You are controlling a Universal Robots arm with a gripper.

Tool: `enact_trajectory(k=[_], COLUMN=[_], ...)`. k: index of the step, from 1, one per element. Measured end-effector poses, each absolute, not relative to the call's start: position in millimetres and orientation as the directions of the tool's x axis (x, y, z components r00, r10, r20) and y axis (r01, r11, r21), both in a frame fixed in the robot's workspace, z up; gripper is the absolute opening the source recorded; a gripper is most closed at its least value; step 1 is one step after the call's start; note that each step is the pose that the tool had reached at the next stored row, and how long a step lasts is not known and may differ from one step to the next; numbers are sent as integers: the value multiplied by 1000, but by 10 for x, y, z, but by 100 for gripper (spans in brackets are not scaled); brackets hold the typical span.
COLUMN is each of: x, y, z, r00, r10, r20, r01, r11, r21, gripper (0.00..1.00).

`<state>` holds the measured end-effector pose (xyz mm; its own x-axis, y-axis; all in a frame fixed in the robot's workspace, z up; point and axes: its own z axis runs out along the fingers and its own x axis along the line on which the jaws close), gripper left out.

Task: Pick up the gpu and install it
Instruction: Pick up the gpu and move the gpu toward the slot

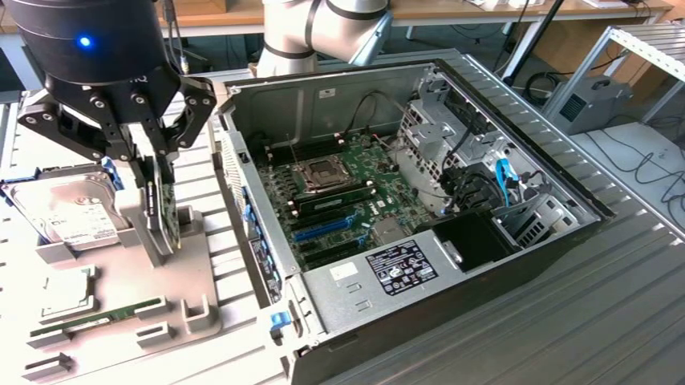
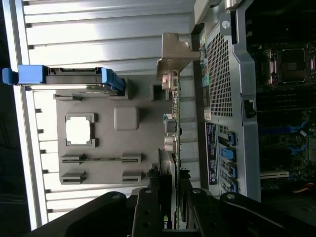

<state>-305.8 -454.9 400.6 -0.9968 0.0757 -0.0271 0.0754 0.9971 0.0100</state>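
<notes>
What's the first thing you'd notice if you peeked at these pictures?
The big black claw at the exterior view's upper left catches the eye. It is shut on a thin flat black expansion card, the gpu, held upright on edge at the grey parts holder. Next comes the open black computer case lying on its side in the middle, its green motherboard bare, and a silver hard drive at the far left.
</notes>
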Motion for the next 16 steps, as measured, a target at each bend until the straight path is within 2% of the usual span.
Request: enact_trajectory(k=[16], x=[-3058], y=[-4549], z=[4047], r00=[-997], r10=[76], r20=[-27], r01=[75], r11=[997], r21=[10], gripper=[26])
